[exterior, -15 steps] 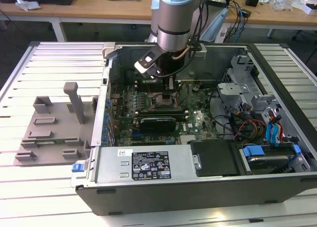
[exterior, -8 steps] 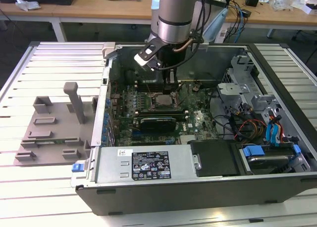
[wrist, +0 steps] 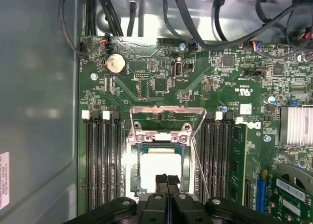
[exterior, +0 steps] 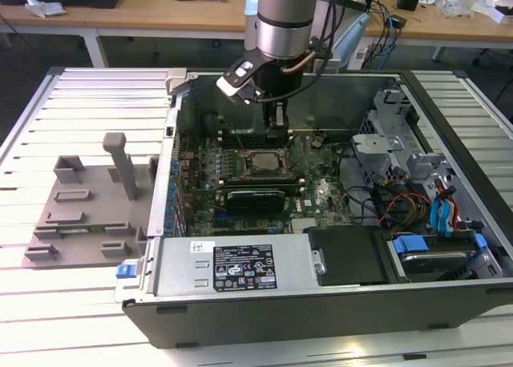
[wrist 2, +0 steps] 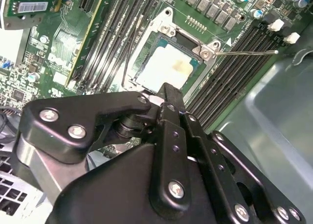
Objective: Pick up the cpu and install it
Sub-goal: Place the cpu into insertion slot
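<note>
Pale silver metal forms the top of the cpu [wrist: 157, 166], a small flat square edged by a thin darker rim. In the second wrist view a faint yellowish mark is seen on its surface. The chip is seated flat in the socket of the green motherboard [wrist: 146, 89], directly beneath the gripper [wrist: 166, 179]. The gripper's 2 black fingers are brought together with no gap shown between them, and nothing is clamped. Whether the tips touch the chip cannot be told. A metal load plate [wrist: 166, 109] is raised just beyond the fingertips, and a thin wire lever [wrist 2: 244, 52] is swung out to 1 side. Black memory slots [wrist: 102, 155] are ranged on both sides of the gripper.
</note>
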{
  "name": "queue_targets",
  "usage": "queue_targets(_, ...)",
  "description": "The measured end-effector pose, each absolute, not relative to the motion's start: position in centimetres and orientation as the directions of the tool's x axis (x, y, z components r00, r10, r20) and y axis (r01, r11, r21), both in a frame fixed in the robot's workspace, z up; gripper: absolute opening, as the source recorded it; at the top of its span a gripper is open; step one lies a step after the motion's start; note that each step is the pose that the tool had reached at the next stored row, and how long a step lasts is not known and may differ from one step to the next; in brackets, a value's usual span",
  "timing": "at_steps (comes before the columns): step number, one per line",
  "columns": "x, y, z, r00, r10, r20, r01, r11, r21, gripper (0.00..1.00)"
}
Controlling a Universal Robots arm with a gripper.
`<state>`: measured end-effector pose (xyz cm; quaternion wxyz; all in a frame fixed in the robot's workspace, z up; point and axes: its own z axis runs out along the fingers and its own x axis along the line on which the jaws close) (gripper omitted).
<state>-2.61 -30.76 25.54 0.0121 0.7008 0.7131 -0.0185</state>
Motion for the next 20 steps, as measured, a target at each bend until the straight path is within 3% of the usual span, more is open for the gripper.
queue_targets(20,-2.6,-30.8,29.3,-0.018,0.999,-0.043,1.0,0.017,-0.009,0.11)
